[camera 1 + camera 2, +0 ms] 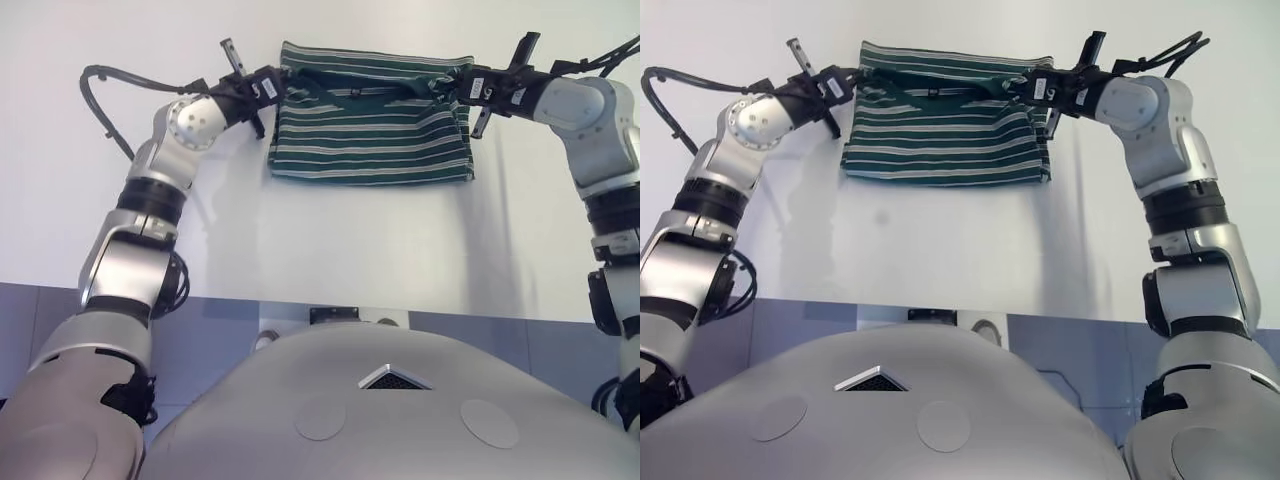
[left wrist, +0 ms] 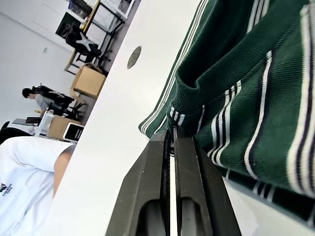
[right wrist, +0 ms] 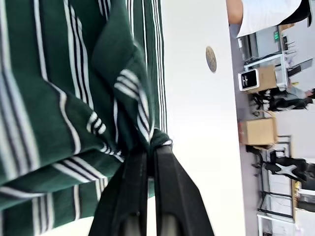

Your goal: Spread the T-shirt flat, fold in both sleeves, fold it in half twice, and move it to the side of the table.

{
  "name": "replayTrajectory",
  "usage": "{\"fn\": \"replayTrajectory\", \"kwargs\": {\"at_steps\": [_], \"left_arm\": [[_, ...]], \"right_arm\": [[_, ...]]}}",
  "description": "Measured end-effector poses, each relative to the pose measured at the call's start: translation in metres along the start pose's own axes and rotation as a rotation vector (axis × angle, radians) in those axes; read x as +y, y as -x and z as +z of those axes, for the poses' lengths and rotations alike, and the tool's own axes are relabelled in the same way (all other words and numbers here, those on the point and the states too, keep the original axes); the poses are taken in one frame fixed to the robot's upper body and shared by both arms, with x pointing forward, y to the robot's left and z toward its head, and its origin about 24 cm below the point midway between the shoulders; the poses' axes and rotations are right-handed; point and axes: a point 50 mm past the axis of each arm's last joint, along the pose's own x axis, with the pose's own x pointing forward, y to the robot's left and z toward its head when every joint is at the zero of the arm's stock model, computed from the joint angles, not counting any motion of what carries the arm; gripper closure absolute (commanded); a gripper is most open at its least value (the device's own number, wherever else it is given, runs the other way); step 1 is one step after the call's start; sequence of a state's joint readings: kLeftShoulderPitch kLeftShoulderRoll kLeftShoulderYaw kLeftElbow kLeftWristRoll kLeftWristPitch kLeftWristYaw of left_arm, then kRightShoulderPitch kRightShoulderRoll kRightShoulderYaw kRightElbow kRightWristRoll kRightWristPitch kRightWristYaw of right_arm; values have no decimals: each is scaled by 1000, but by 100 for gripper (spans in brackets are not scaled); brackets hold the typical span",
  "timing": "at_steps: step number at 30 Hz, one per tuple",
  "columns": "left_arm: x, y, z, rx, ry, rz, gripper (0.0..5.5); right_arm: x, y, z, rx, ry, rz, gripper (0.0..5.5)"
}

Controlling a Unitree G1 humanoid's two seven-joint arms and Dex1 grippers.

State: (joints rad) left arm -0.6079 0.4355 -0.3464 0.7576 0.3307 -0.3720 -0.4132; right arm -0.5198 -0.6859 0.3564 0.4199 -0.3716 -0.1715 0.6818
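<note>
On the white desk (image 1: 330,250), past the middle and toward the far side, the green striped T-shirt (image 1: 370,140) sits folded into a rough rectangle, near edge lying flat on the surface. Farther back, the left gripper (image 2: 171,135) is pinching a bunched bit of cloth at the T-shirt's left side, fingers squeezed together on it, and the right gripper (image 3: 150,145) has the same kind of pinch on the right side.

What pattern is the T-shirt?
The dark green knit T-shirt has thin white stripes; clearest in left eye view.
</note>
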Motion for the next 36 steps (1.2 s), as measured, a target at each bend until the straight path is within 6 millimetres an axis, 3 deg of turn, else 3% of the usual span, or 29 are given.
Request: {"fn": "replayTrajectory", "kwargs": {"at_steps": [6,11,16,19,24,27,29,34,36], "left_arm": [[14,-8,12,-63,-26,48,546],[25,-8,23,-114,-25,59,546],[48,-14,28,-96,-32,102,546],[36,-18,14,-37,26,91,546],[0,-35,3,61,100,133,546],[-10,-39,0,105,144,182,550],[-10,-39,-2,124,169,214,496],[5,-35,-15,245,412,336,413],[42,-34,-6,219,575,458,367]], "right_arm": [[-22,2,0,10,-17,-110,550],[-29,7,-3,15,-59,-140,550],[-39,8,-8,46,-64,-180,550],[-31,-3,-13,71,-78,-168,550],[6,-31,-20,127,-67,-97,550],[13,-35,-25,146,-63,-116,477],[11,-37,-24,144,-65,-133,436],[3,-48,-29,105,-645,-264,352],[0,-53,-30,40,-1024,-332,302]]}}
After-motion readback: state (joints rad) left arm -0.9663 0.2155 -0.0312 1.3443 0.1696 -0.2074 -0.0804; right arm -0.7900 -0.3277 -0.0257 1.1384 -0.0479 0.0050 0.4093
